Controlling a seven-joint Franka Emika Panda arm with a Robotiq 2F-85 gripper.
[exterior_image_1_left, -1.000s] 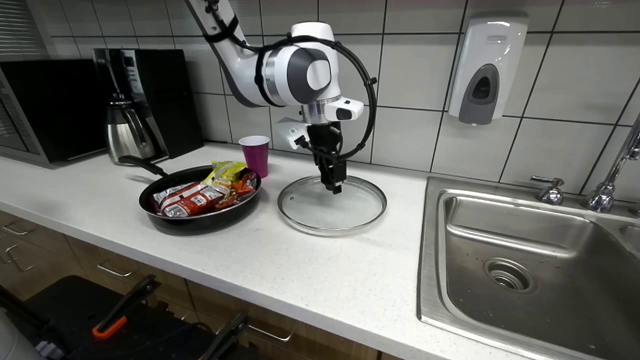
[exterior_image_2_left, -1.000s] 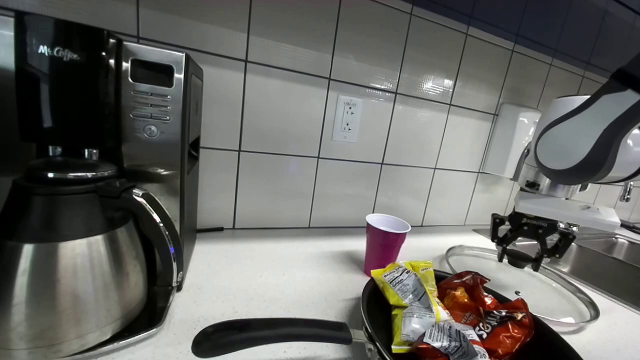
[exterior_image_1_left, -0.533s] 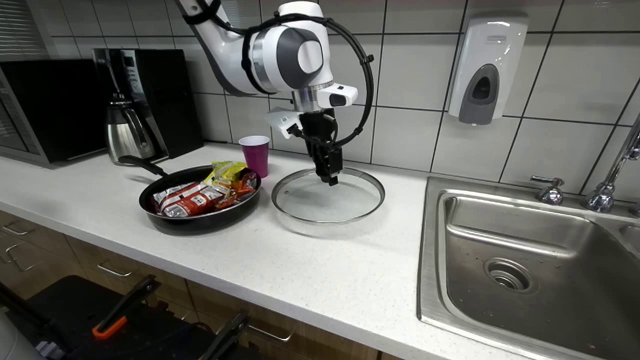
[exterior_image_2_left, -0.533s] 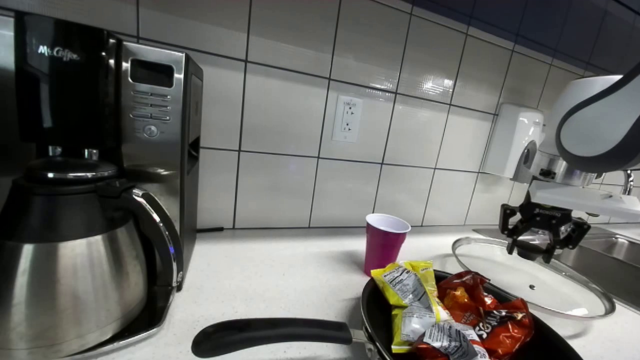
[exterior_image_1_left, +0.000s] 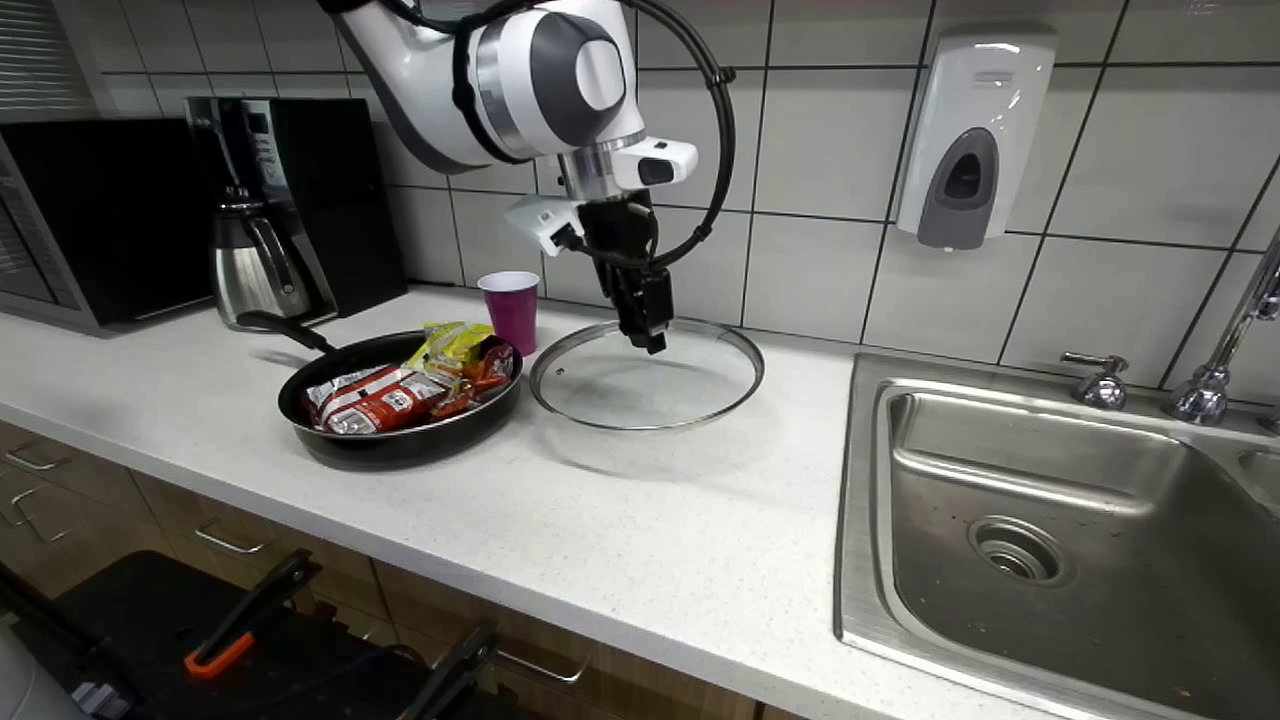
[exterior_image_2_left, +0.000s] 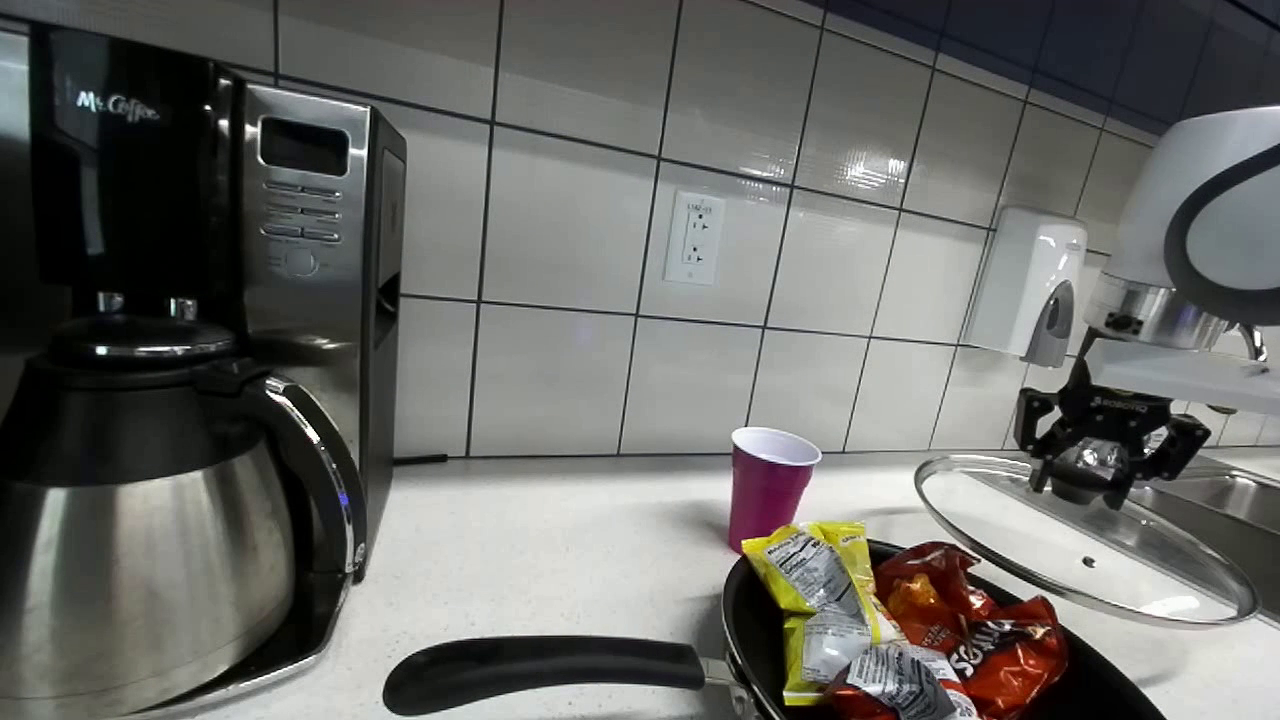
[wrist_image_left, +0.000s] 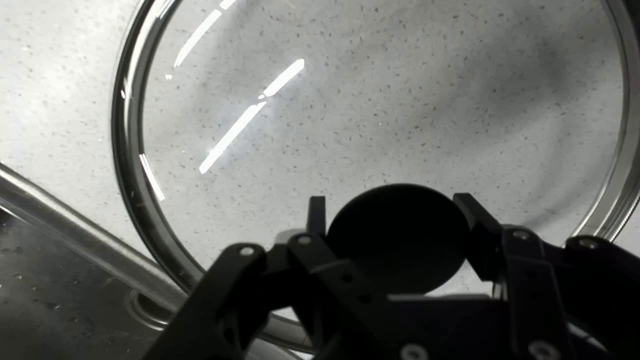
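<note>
White and speckled, the desk (exterior_image_1_left: 650, 540) bears everything near the frying pan (exterior_image_1_left: 400, 450). The steel sink (exterior_image_1_left: 865, 500) is let into it well apart from the pan, on the side away from the pan's handle (exterior_image_2_left: 540, 663). The pan itself is black and rests on the desk. On that same side of the pan, just beside it but not over it, the glass lid (exterior_image_1_left: 645, 385) hangs clear of the desk. It should handle as a stiff, fairly weighty disc, slick on its face and apt to chip or crack if its metal-banded edge strikes something hard. The tool (wrist_image_left: 392, 222) is clenched on the lid at its centre. Colourful snack bags (exterior_image_1_left: 400, 395) lie in the pan, and a purple cup (exterior_image_1_left: 512, 318) stands just behind it; whether they touch is unclear. The lid's round black knob (wrist_image_left: 400, 245) looks the best place to take hold: it is central, so the weight should balance, and it stands proud of the slippery glass. Its curved sides probably allow some swivel or tipping, so a firm, square squeeze matters.
</note>
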